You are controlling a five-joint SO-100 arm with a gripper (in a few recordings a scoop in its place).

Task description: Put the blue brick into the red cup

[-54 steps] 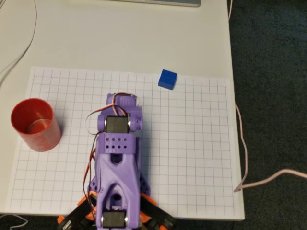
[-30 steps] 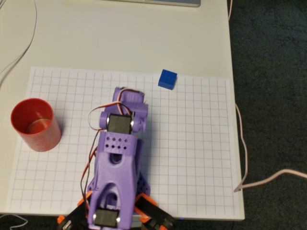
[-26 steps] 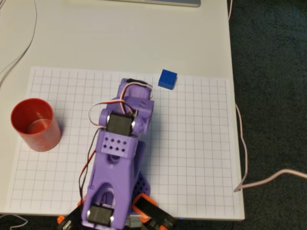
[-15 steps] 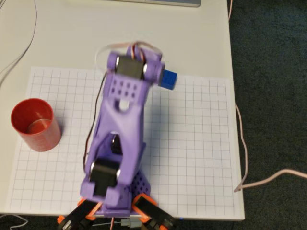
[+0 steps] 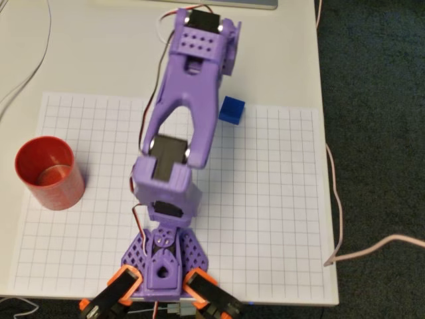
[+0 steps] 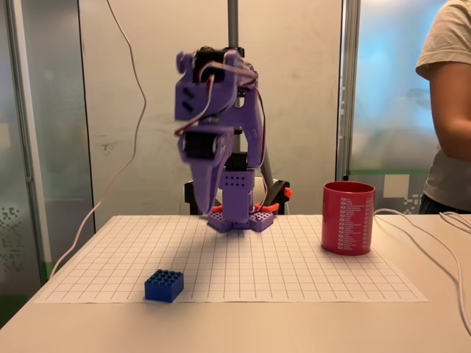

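The blue brick lies near the far edge of the white grid sheet, just right of my purple forearm in the overhead view. In the fixed view the blue brick sits at the sheet's front left. The red cup stands upright at the sheet's left edge in the overhead view, and the red cup is at the right in the fixed view. My gripper points down, well above the table and apart from the brick. Its fingers taper together to one point, shut on nothing. From overhead the wrist hides the gripper.
The arm's base stands at the sheet's near edge. Cables trail off the table's right side, where the table edge drops to dark floor. A grey flat object lies at the top edge. A person stands at the right.
The arm has unfolded from over the middle of the sheet and stretched up the overhead picture, its wrist now past the brick and the sheet's far edge. Brick and cup have not moved.
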